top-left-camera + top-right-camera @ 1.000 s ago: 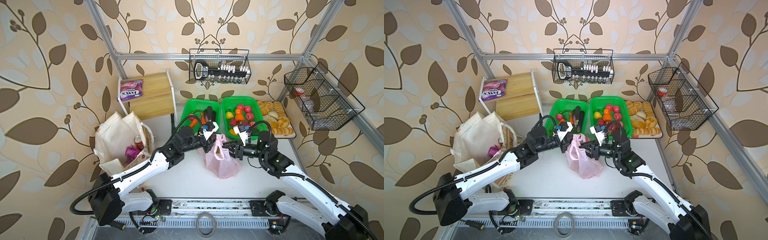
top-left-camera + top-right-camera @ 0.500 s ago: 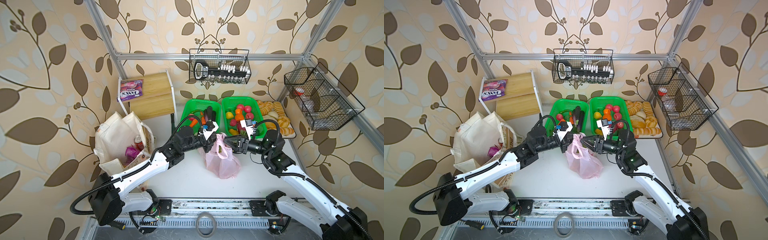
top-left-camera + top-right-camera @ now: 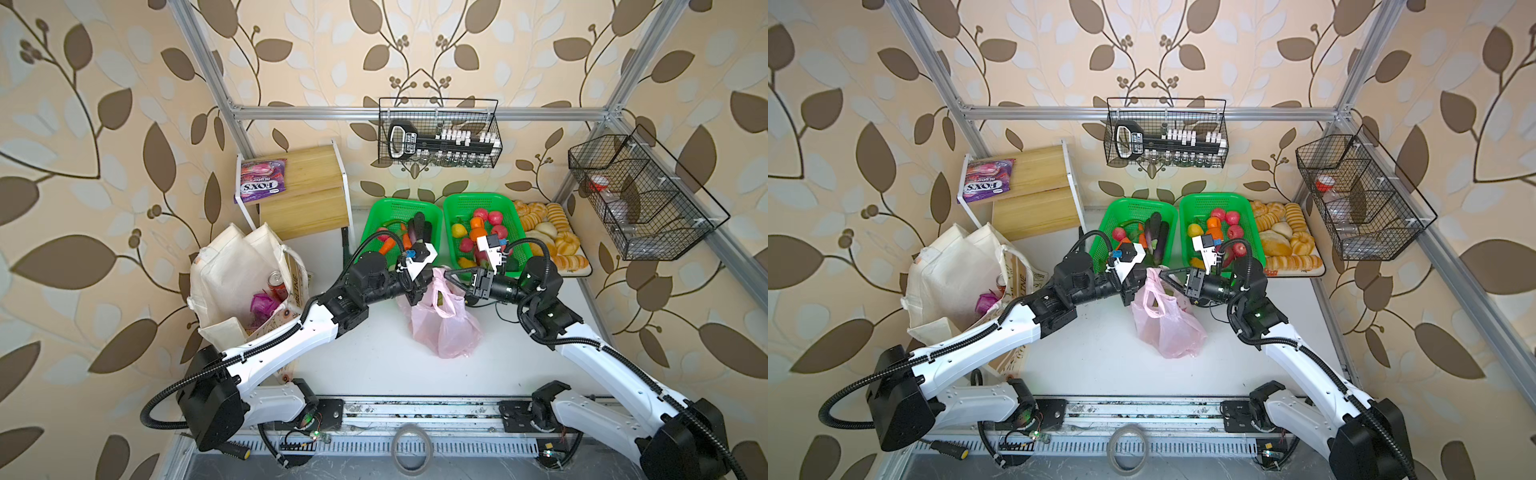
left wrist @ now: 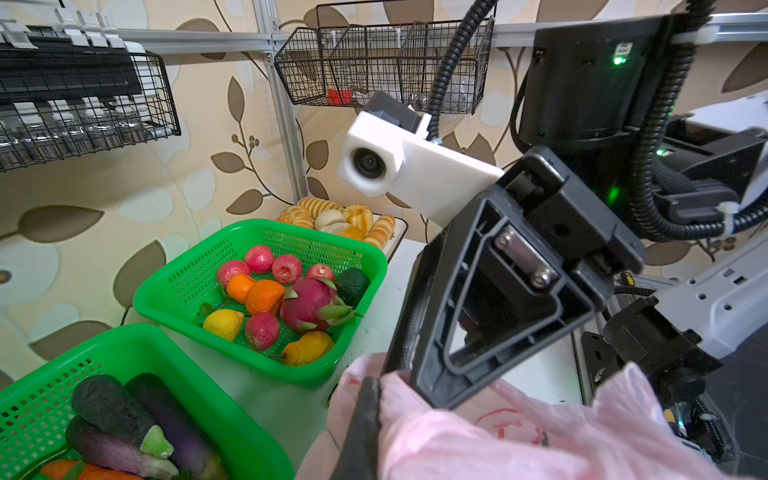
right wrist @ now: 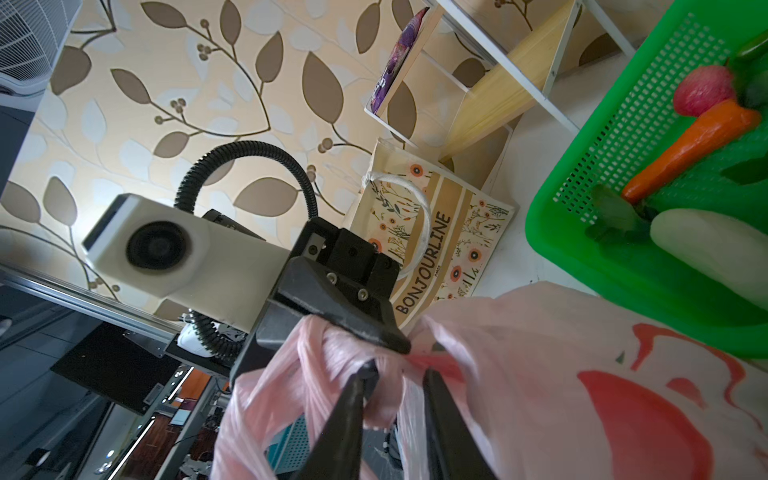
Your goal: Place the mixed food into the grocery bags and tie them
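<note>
The pink plastic grocery bag (image 3: 444, 328) (image 3: 1167, 328) stands filled in the middle of the table, in both top views. My left gripper (image 3: 430, 280) (image 4: 386, 399) is shut on one bunched handle at the bag's top. My right gripper (image 3: 448, 274) (image 5: 399, 378) faces it from the right. Its two fingers stand narrowly apart, with a twisted strand of the other handle between them. The cream canvas tote (image 3: 232, 274) (image 5: 436, 232) stands open at the left. Inside it are a red soda can (image 3: 276, 282) and a purple snack packet (image 3: 262, 303). What the pink bag holds is hidden.
Two green baskets (image 3: 376, 216) (image 3: 451, 208) of vegetables and fruit sit just behind the grippers. A bread tray (image 3: 577, 270) lies to their right. A wooden shelf (image 3: 307, 195) with a purple FOX'S packet (image 3: 262, 187) stands at the back left. Wire baskets (image 3: 440, 133) hang on the walls.
My right gripper has moved towards the baskets and slightly right at the top of the pink bag and its fingers have narrowed round a handle strand. The left gripper has kept its grip.
</note>
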### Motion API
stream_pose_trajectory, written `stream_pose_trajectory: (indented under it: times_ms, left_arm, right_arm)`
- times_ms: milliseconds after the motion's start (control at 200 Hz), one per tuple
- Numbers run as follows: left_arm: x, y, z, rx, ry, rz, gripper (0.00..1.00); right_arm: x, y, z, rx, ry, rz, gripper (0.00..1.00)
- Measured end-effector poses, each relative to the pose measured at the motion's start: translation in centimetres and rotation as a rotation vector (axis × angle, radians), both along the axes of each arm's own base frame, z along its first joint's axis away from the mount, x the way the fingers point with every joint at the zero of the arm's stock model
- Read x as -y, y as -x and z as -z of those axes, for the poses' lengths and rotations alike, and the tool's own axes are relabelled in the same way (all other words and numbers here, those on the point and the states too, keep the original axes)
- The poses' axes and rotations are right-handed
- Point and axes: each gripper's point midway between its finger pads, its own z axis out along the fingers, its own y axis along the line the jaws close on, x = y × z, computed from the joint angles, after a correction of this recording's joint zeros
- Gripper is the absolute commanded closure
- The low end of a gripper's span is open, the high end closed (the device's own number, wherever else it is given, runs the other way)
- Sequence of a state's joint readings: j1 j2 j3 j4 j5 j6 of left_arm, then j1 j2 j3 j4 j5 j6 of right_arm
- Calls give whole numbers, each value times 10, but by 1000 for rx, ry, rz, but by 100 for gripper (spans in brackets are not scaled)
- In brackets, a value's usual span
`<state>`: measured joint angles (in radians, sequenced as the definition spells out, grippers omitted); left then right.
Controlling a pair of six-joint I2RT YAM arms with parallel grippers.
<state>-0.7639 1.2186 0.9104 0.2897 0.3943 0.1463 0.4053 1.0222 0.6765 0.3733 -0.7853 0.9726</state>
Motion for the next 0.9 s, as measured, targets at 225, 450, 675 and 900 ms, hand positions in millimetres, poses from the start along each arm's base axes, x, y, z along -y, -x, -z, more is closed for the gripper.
stream_pose_trajectory:
  times_ms: [225, 450, 675, 900]
  left_arm:
    - [-2, -2, 0, 0, 0, -7, 100]
    - [-2, -3, 0, 5, -1, -10, 100]
    - [-2, -2, 6, -9, -23, -11, 87]
    - [-8, -5, 17, -22, -51, -46, 63]
  right_arm:
    - [-4, -1, 2, -30, -16, -13, 97]
    - [-2, -2, 3, -18, -1, 7, 100]
    - [6, 1, 8, 35, 73, 60, 100]
    - [15, -8, 15, 68, 171, 130, 100]
